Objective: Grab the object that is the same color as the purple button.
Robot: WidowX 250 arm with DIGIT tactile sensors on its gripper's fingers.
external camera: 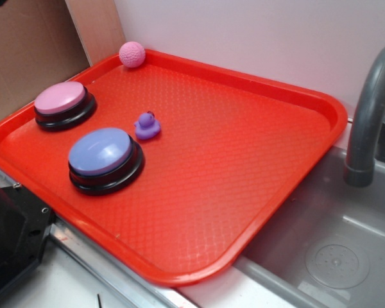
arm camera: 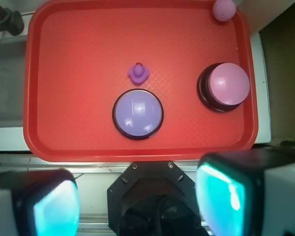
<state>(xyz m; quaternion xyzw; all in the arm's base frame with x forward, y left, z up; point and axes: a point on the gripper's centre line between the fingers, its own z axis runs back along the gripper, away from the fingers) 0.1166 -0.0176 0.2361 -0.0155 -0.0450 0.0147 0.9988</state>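
Note:
A tiny glossy purple duck [external camera: 147,126] sits on the red tray [external camera: 244,160], just beyond the purple button [external camera: 104,158], a blue-violet dome on a black base. From the wrist camera, high above, the duck [arm camera: 138,73] lies right behind the purple button [arm camera: 137,114]. My gripper [arm camera: 137,202] hangs over the robot base, short of the tray's near edge, well away from the duck. Its two fingers [arm camera: 54,206] with teal pads stand far apart and hold nothing. The exterior view does not show the gripper.
A pink dome button [external camera: 64,105] stands at the tray's left side and a pink textured ball [external camera: 132,54] in its far corner. A grey sink [external camera: 333,256] with a faucet [external camera: 369,122] lies to the right. The black robot base [arm camera: 152,196] is below the gripper.

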